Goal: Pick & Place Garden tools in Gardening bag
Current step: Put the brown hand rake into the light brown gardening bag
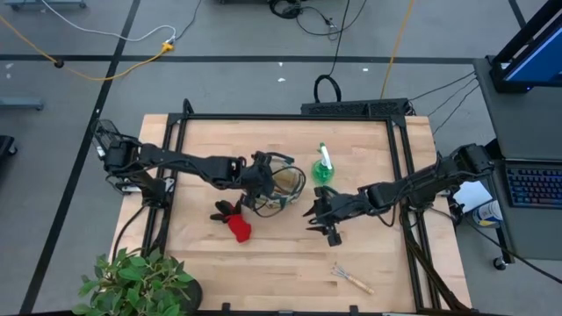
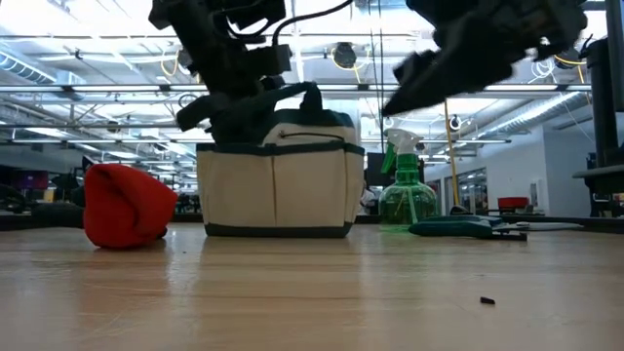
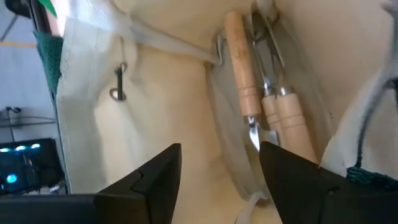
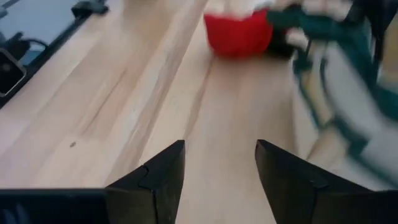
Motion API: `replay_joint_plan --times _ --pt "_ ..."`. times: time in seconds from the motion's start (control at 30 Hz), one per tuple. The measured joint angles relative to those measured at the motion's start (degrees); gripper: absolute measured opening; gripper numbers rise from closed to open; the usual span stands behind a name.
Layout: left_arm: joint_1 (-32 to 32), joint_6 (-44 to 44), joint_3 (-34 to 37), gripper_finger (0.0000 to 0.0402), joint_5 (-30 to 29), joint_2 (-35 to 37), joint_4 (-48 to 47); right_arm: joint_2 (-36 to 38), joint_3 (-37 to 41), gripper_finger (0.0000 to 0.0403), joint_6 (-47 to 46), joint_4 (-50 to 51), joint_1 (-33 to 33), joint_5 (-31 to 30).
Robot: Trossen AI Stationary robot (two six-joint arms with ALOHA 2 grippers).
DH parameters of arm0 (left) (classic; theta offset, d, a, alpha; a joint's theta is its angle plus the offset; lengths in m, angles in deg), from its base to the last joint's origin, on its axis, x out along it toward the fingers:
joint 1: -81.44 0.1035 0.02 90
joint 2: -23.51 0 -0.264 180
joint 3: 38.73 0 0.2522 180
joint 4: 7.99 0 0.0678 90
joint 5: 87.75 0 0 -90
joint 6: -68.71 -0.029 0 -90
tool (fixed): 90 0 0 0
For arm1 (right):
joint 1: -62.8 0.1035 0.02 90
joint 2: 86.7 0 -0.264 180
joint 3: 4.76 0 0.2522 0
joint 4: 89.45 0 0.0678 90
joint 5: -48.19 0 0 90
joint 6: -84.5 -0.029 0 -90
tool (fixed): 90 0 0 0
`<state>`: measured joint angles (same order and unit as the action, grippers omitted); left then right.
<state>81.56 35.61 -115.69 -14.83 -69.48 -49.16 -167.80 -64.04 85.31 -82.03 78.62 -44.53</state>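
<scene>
The bag [image 1: 283,184] is sitting mid-table holding wooden-handled tools [image 3: 268,99], the left gripper [image 3: 217,180] hovering spread above its mouth, the glove [image 1: 238,227] lying beside it toward the front edge, and the right gripper [image 4: 219,177] hanging spread nearby.

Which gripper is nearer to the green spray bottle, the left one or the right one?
The right. The right gripper is just in front of the green spray bottle, open and empty. The left gripper is open over the gardening bag, farther away.
</scene>
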Motion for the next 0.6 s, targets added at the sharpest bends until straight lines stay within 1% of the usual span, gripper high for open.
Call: replay_joint_plan --times 0.13,0.2,0.27,0.37,0.53,0.6 --pt "-1.1 -3.1 0.0 0.0225 -0.4 1.5 1.2 0.0 0.0 0.0196 -9.0 6.9 1.6 0.0" --pt "-1.7 -4.9 0.0 0.0225 -2.5 3.1 1.6 0.0 0.0 0.0196 -13.2 8.8 2.6 0.0" --pt "-2.1 -6.6 0.0 0.0225 -4.5 4.8 2.5 0.0 0.0 0.0195 -16.9 9.3 3.9 0.2" --pt "-2.2 -7.4 0.0 0.0225 -5.0 7.9 2.6 0.0 0.0 0.0195 -22.0 9.9 5.9 2.9" --pt "-2.1 -7.1 0.0 0.0225 -5.1 11.9 4.4 -0.1 0.0 0.0196 -30.6 10.2 9.6 2.4" --pt "-2.1 -6.6 -0.1 0.0225 -5.1 13.1 4.7 -0.1 0.0 0.0196 -33.3 10.6 11.8 1.1"
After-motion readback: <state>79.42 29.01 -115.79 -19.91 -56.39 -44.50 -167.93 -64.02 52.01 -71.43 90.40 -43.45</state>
